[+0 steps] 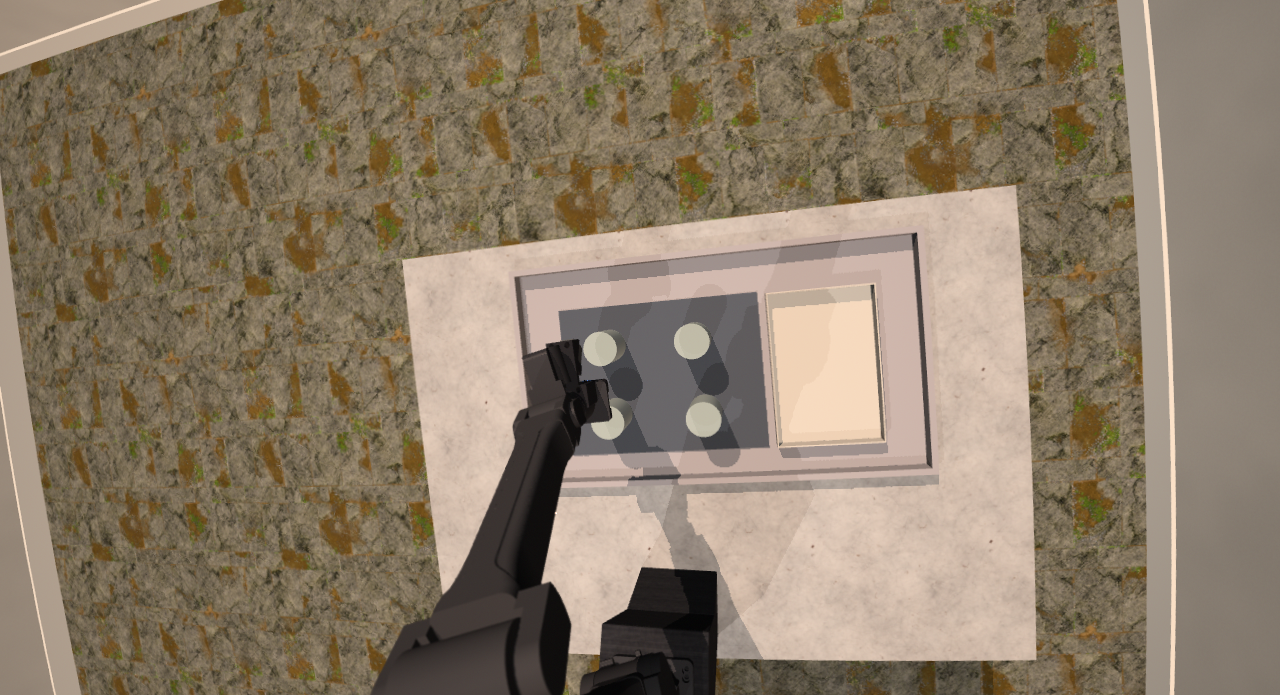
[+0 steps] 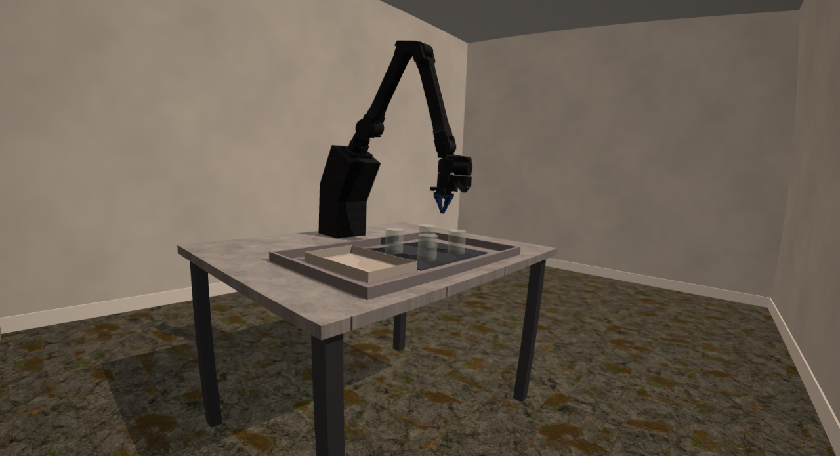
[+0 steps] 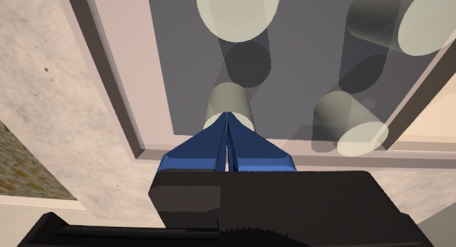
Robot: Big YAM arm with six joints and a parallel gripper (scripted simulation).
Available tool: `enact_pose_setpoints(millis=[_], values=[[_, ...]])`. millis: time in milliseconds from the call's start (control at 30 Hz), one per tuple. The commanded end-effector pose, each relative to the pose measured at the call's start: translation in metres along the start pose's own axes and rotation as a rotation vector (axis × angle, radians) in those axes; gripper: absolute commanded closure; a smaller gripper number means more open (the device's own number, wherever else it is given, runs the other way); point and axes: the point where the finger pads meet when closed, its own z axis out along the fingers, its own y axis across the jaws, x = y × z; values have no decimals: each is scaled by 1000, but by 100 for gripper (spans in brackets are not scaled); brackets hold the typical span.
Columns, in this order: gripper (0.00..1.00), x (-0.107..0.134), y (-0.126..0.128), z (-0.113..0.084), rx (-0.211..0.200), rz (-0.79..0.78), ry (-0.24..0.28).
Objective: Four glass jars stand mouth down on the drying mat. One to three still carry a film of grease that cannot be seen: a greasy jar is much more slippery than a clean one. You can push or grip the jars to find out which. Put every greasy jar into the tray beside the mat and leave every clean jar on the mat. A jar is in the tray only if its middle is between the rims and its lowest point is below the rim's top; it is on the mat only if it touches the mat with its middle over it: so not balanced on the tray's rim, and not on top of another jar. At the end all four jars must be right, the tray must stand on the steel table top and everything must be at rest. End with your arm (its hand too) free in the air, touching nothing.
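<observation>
Four pale, see-through jars stand mouth down on the dark mat (image 1: 657, 319) (image 3: 185, 62). The far-left jar (image 1: 600, 348) (image 2: 456, 243) (image 3: 237, 12) and far-right jar (image 1: 691, 341) (image 2: 427, 248) (image 3: 427, 23) are farther from the arm's base. The near-left jar (image 1: 610, 424) (image 3: 229, 95) is partly hidden by the arm or fingertips, and the near-right jar (image 1: 703, 419) (image 2: 394, 241) (image 3: 363, 138) stands nearer the tray (image 1: 827, 369) (image 2: 387, 270). The tray is empty. My gripper (image 2: 442, 211) (image 3: 226, 118) is shut on nothing and hangs above jar height over the mat's left part.
A low raised rim (image 1: 922, 360) (image 2: 446, 278) (image 3: 114, 97) surrounds the mat and tray. The tray lies close to the mat's right edge in the top view. The arm's base (image 2: 342, 207) stands outside this rim.
</observation>
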Motion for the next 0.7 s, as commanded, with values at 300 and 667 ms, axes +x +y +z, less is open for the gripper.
enact_pose_setpoints(millis=[300, 667], values=[[100, -12, -5, 53, 7, 45, -18], [100, -15, -6, 68, 7, 45, -18]])
